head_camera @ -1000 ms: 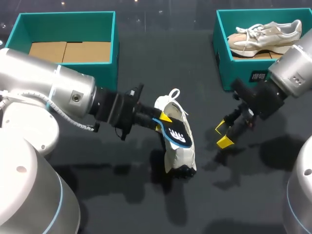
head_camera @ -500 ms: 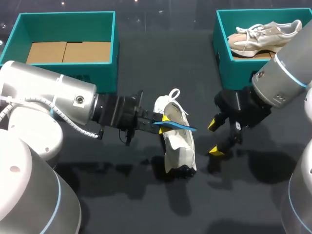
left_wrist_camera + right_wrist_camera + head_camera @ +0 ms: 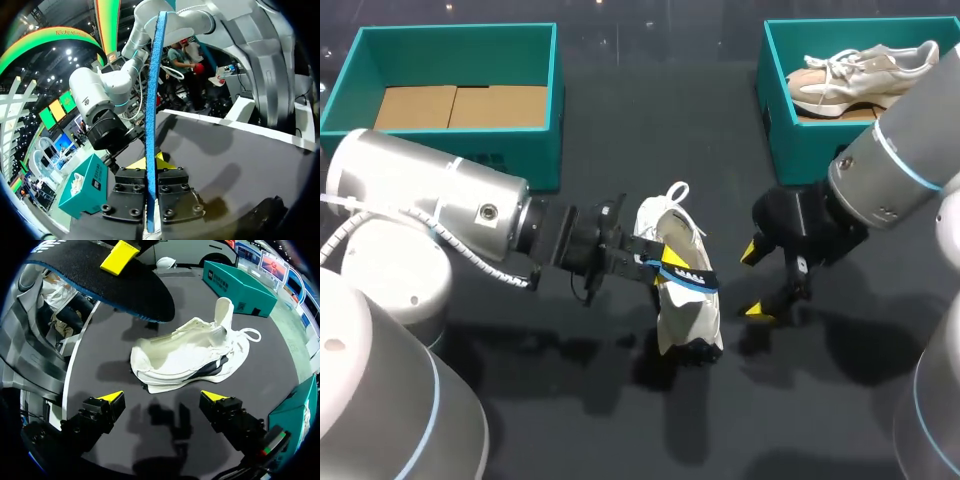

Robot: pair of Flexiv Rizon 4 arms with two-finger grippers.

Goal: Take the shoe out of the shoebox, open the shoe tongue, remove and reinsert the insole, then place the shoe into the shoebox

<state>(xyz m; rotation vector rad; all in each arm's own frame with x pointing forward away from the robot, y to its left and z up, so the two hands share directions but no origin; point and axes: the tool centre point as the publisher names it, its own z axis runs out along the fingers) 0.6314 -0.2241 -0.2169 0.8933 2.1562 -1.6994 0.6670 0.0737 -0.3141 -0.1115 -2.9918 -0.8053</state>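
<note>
Because the insole [image 3: 688,277] is to be put back, it is clamped thinly in the left pincer [image 3: 665,265] just above the shoe [image 3: 685,318], which is seen lying ahead of the right pincer [image 3: 754,282], spread wide, presumably for steadying.

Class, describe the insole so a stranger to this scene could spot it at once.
In the middle of the dark table lies a white shoe. Just above it the left gripper pinches the insole: thin, flat, black with a blue edge.
</note>
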